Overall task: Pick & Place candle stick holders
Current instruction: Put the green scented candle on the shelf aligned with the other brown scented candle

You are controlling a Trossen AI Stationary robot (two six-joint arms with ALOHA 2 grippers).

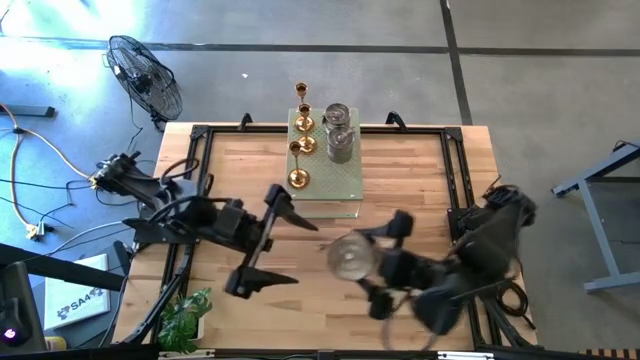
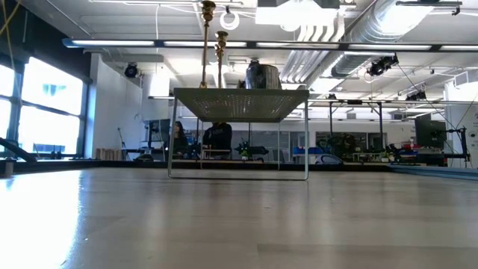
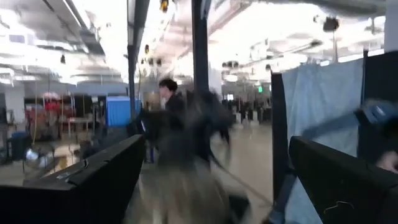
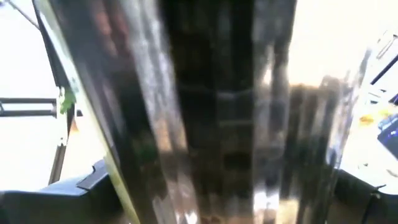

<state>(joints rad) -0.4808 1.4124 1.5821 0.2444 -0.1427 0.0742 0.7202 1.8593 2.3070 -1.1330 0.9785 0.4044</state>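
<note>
Right pincer (image 1: 362,262) gripping silver holder (image 1: 348,257) above tabletop (image 1: 420,190), near pale green box (image 1: 345,185) | left pincer (image 1: 285,250) gaping wide, empty | handling judged rigid, slick, moderately heavy; gripping mid-wall advised.

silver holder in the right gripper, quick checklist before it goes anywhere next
1. Grip: the right gripper is shut on the silver holder, lifted over the table: ok.
2. Firmness of hold: the right wrist view shows only blurred metal: cannot tell.
3. Free room on the green box: two silver holders on one side, three gold holders on the other, a bare patch at the near end: ok.
4. Left gripper is open, empty, left of the carried holder: ok.
5. Gold holders upright: ok.
</note>
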